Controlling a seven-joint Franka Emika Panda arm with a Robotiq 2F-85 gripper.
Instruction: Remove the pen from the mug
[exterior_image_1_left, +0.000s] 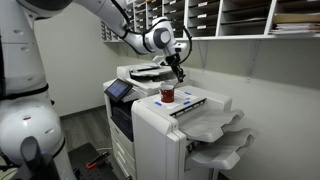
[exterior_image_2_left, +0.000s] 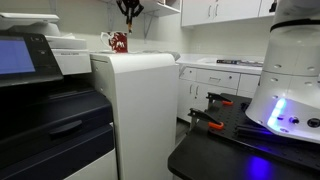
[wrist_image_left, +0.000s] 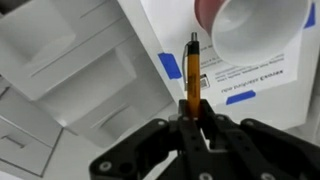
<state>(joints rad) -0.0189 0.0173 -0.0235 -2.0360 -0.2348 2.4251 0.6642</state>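
Above the printer (exterior_image_1_left: 160, 125), the gripper (exterior_image_1_left: 178, 66) hangs a little higher than the mug (exterior_image_1_left: 168, 95) and just to one side of it. Wrist view: the gripper (wrist_image_left: 193, 120) is clamped on the near end of the pen (wrist_image_left: 193, 75) — orange barrel, dark tip, pointing away from the camera. Pen hangs above a white sheet (wrist_image_left: 240, 85) with blue marks, not inside the cup. Its tip sits just beside the rim of the mug (wrist_image_left: 255, 25), whose pale inside looks empty as far as it shows. In both exterior views the mug (exterior_image_2_left: 119, 42) stands upright on the printer top, with the gripper (exterior_image_2_left: 128, 8) above and apart from it. Pen is thin but can be made out there.

Judgement: main step looks done — pen is out of the mug. What is left, if anything, is carrying it clear and setting it down on the printer top or nearby. Pen is close enough to the rim that a sideways swing could knock the cup.
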